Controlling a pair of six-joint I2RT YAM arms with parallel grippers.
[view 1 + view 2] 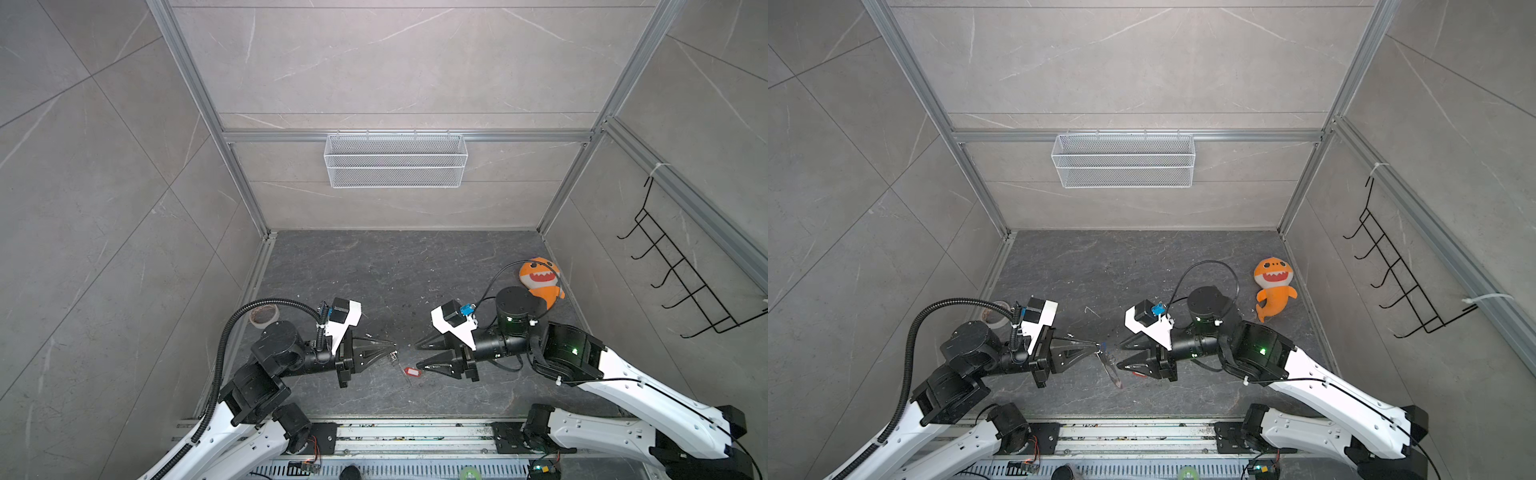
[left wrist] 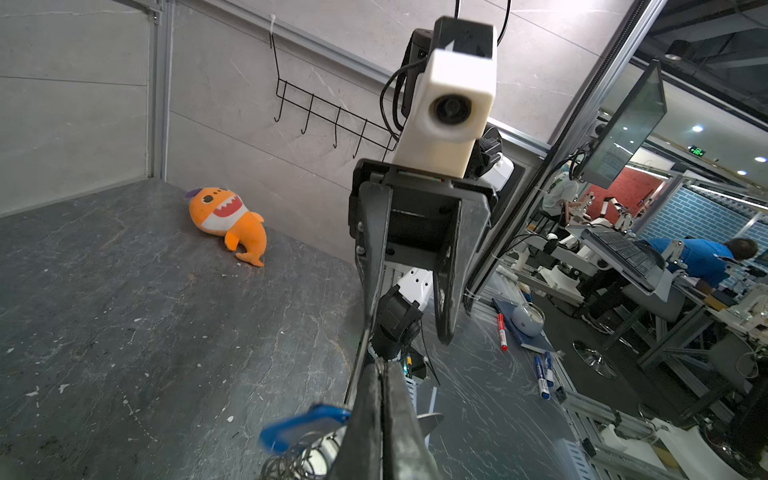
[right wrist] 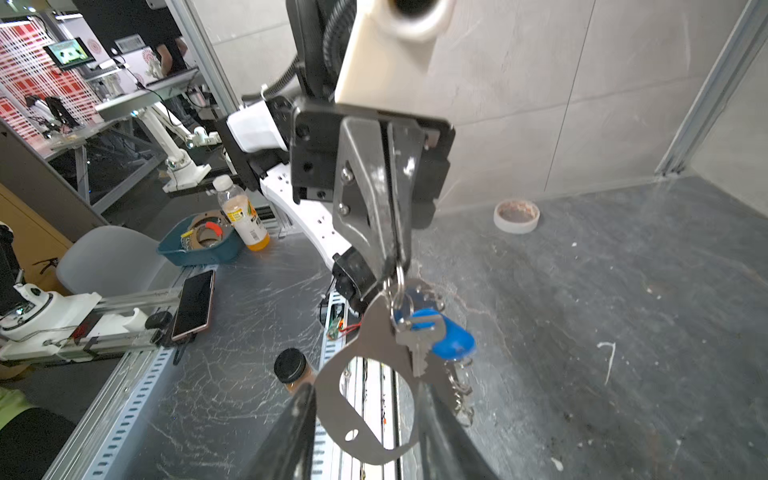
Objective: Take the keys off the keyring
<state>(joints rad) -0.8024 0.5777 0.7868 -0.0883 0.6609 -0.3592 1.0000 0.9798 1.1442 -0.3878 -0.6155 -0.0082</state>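
Note:
The keyring (image 3: 365,336), a flat grey plate with a large hole, hangs above the table from my left gripper (image 1: 394,345) (image 1: 1100,345) (image 2: 380,370), which is shut on a ring at its top edge. In a top view the plate (image 1: 1111,370) shows edge-on. A key (image 3: 419,338) with a blue tag (image 3: 455,338) (image 2: 303,426) dangles from it, next to several small silver rings (image 3: 459,386). My right gripper (image 1: 417,356) (image 1: 1118,355) (image 3: 362,388) stands open facing the plate and holds nothing. The red-tagged key (image 1: 412,371) lies loose on the table just below it.
An orange shark plush (image 1: 540,278) (image 2: 226,220) lies at the back right of the table. A tape roll (image 1: 264,314) (image 3: 516,216) sits by the left wall. A wire basket (image 1: 395,160) hangs on the back wall, a black hook rack (image 1: 681,270) on the right wall.

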